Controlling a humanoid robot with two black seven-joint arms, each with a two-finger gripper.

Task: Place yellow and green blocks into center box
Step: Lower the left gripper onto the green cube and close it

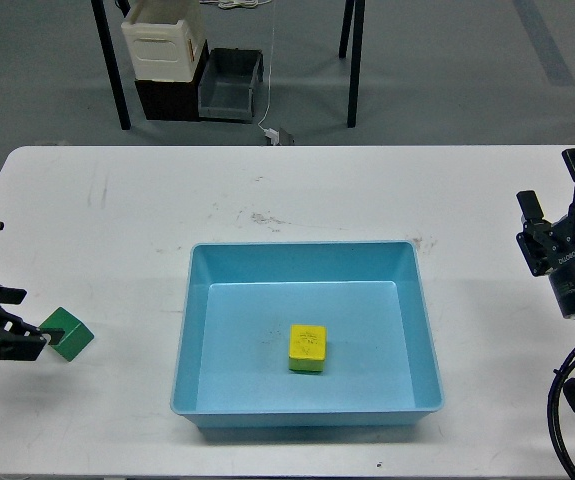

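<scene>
A yellow block (307, 347) lies on the floor of the light blue box (302, 246) at the table's center. A green block (69, 333) sits tilted on the white table at the left, outside the box. My left gripper (30, 320) is open and low at the left edge, just left of the green block; its lower finger (22, 346) reaches the block's left side. My right gripper (550, 178) is open and empty at the right edge, well away from the box.
The white table (287, 190) spans the view. Behind it on the floor stand a white crate (164, 40), a grey bin (232, 82) and black table legs (353, 60).
</scene>
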